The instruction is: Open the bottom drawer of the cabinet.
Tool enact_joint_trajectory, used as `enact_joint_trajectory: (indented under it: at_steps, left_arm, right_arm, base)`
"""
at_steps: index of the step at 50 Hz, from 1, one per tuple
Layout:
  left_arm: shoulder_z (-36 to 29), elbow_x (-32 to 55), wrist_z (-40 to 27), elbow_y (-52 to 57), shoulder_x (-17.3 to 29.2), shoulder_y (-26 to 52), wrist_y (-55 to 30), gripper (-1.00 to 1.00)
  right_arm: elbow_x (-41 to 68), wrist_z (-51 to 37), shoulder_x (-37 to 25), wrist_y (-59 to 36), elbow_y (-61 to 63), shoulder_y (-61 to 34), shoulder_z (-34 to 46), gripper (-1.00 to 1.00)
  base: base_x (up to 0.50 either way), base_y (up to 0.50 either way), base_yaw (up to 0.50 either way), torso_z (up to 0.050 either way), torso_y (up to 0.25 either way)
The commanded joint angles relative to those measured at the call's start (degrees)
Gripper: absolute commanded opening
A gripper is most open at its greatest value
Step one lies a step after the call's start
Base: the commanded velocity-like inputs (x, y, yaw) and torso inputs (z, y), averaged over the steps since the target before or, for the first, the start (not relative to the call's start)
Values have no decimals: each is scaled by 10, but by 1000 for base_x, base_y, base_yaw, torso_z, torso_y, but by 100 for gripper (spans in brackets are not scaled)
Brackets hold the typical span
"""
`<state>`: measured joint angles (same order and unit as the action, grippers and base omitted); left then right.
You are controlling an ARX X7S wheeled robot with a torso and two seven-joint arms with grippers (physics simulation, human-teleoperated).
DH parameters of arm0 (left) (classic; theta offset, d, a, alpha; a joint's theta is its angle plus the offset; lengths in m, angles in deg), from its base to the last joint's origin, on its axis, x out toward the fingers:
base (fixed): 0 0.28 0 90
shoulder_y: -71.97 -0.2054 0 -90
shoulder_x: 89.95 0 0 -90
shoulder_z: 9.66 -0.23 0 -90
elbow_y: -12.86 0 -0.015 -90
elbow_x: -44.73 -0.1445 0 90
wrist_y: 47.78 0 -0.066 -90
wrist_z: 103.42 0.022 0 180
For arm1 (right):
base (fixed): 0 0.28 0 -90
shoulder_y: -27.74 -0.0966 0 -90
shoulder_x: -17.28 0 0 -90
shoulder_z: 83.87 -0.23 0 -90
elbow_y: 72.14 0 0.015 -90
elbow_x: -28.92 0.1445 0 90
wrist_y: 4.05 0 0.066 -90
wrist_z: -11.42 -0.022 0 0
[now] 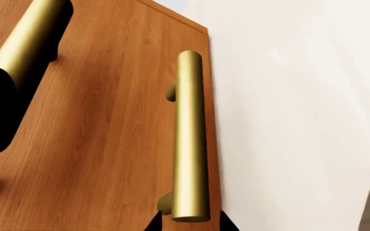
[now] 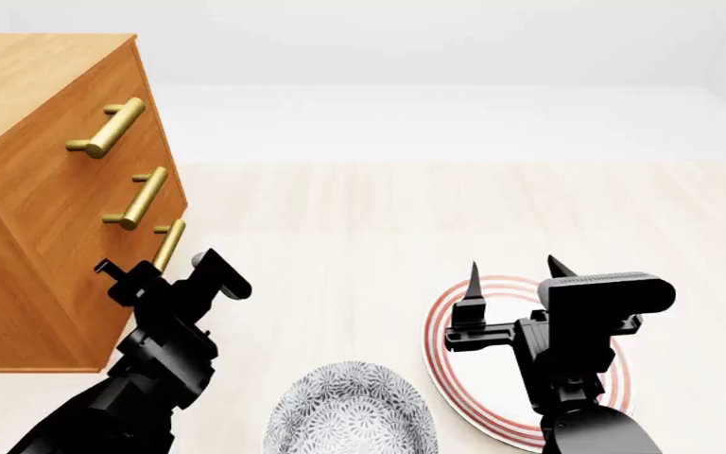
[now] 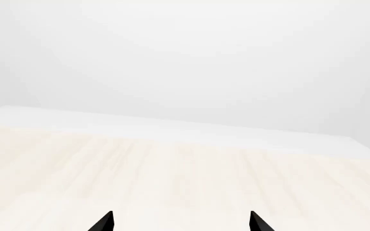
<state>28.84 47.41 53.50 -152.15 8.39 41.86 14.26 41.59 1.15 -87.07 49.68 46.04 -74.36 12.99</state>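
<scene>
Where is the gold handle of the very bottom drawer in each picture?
Head view: the bottom handle is the lowest of three on the cabinet, just above the left gripper.
Left wrist view: the same handle fills the middle, running down to the gripper's fingertips at the picture's edge.
Right wrist view: not in it, only pale floor and wall.
Shared landmark: the handle above it shows in both the head and left wrist views.

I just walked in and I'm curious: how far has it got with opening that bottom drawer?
Early days. Done: the left gripper has reached the cabinet and sits open at the bottom drawer's handle. In hand: lining up on the handle, which isn't gripped yet. Left: closing on it and pulling, since the bottom drawer looks flush with the ones above. The right gripper hangs idle over the plate.
</scene>
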Motion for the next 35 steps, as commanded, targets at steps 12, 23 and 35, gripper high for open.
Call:
enact_joint_trajectory:
  at_steps: [12,23,35]
  left_arm:
    - [-44,-34,-4,0,-29,21,26,-100]
    - [-62,-38,0,1,-57,40,6,-100]
    - [-73,-35,-19,21,-80,39,-39,-100]
  right_arm:
    - [4,-4,-2,8,-9,0,7,100]
    - [7,-6,-4,8,-11,-3,10,100]
    - [11,-8,-7,9,-12,-4,9,100]
  base:
    - [4,0,-3,0,0]
    - [8,0,-6,0,1]
    - [8,0,-7,0,1]
